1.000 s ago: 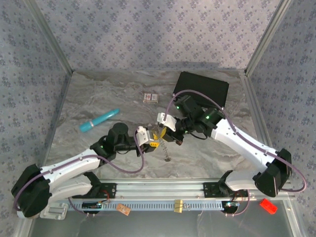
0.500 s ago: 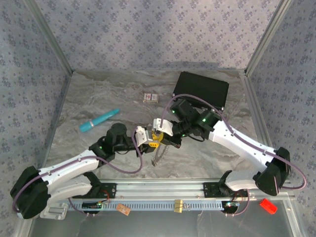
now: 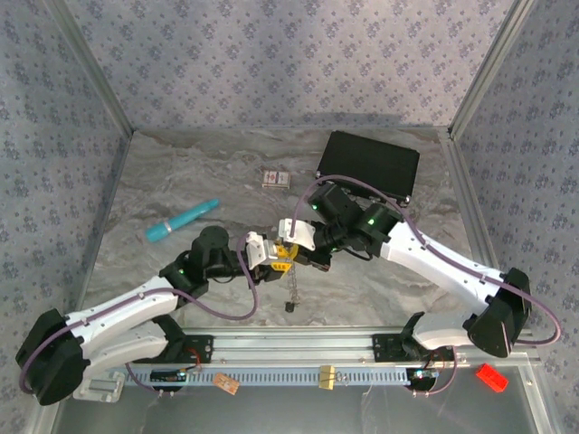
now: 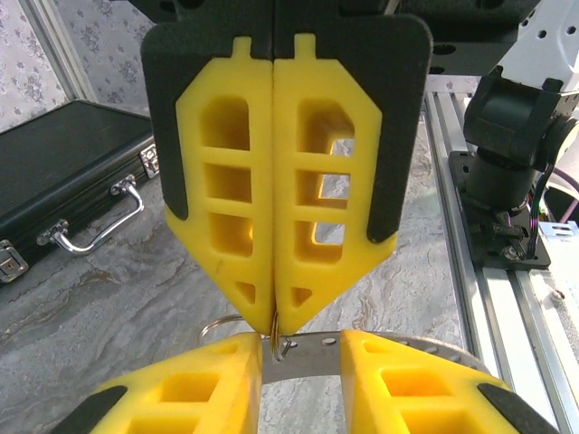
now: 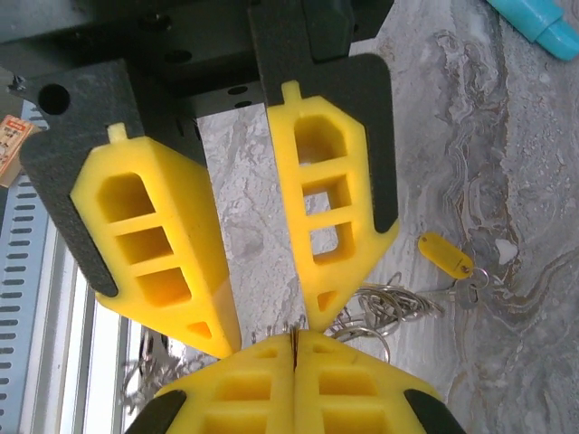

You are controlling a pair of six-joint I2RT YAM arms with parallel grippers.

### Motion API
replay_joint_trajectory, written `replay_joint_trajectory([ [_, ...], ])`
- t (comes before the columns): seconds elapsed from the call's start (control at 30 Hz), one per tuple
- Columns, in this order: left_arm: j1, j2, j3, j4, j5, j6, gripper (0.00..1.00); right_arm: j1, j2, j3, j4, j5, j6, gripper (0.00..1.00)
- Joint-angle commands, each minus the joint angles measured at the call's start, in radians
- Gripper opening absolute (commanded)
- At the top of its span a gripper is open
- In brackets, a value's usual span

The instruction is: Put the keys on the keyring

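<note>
Two end effectors (image 4: pixel 301 344) (image 4: pixel 274 321) meet at one keyring (image 5: pixel 384 303) (one yellow key (image 5: pixel 443 252)).

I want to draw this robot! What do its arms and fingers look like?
The left arm and right arm have white links, black joints and looping purple cables. The left gripper and right gripper each carry two bright yellow fingers with window-like holes, backed in black.

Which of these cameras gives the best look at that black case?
The top external view: the black case lies nearly whole and shut at the far right of the table. The left wrist view catches one end of it close up, with its handle and a latch.
</note>
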Motion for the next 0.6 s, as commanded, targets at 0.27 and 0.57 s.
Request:
replay_joint_trajectory([
  [0.27, 0.005, 0.010, -0.001, 0.011, 0.013, -0.003, 0.23, 0.010, 0.002, -0.002, 0.057, -0.083, -0.005, 0.00],
  [0.57, 0.006, 0.007, -0.007, 0.012, 0.011, 0.012, 0.00, -0.014, -0.009, -0.008, 0.085, -0.160, 0.034, 0.08],
])
